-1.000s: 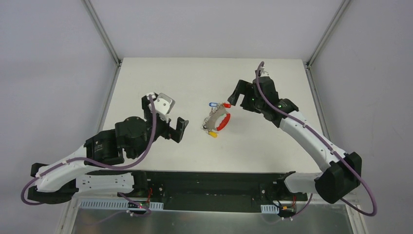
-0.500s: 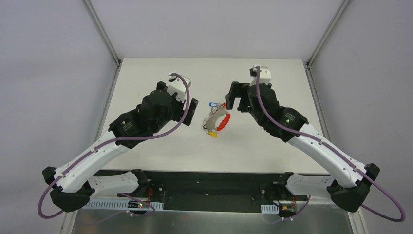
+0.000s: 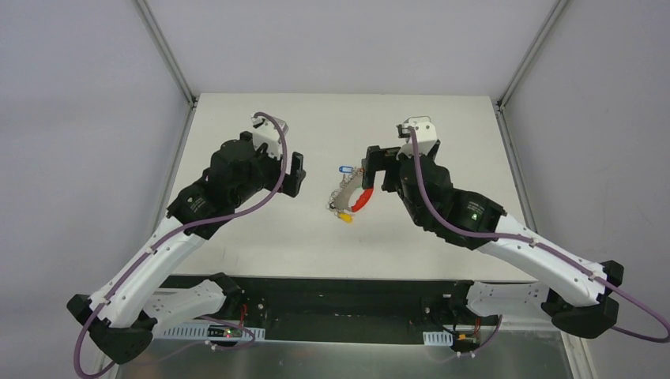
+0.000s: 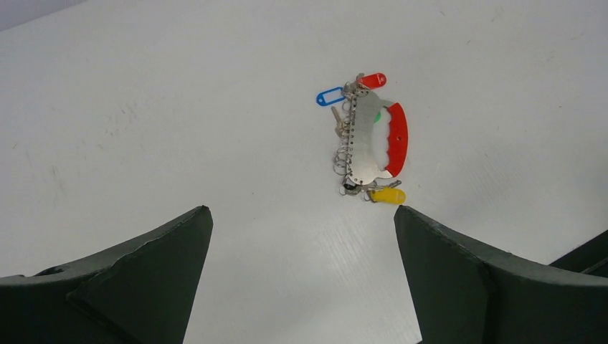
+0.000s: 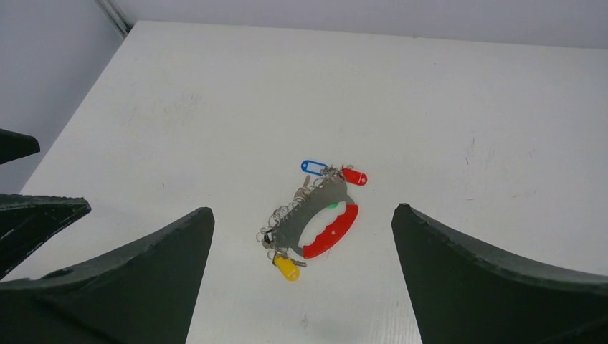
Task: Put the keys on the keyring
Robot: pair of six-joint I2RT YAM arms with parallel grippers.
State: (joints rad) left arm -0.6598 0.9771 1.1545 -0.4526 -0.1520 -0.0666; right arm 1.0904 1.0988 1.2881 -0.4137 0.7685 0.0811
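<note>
A: Where does the keyring (image 3: 353, 195) lie from us?

B: In the middle of the desk (image 3: 442, 126), between our two arms. Our right jaws hang just beside its far end, by the red clip (image 5: 330, 229). Our left jaws stand farther off on the other side, so we judge the right arm the nearer.

A: And its long axis?

B: From above it runs on a slant, far-right to near-left. The blue key (image 4: 330, 96) sits at the far end and the yellow key (image 4: 388, 196) at the near end, both against the chain of small rings (image 4: 344, 143). We cannot tell whether they are threaded on.

A: Our jaws?

B: Both pairs gape wide and grip nothing. In the right wrist view the bunch lies ahead, midway between our fingers (image 5: 129, 279), tilted across the gap. In the left wrist view it lies ahead, a little right of centre, almost lengthwise away from us.

A: Then we likely need to turn the right wrist to close across its narrow width.
</note>
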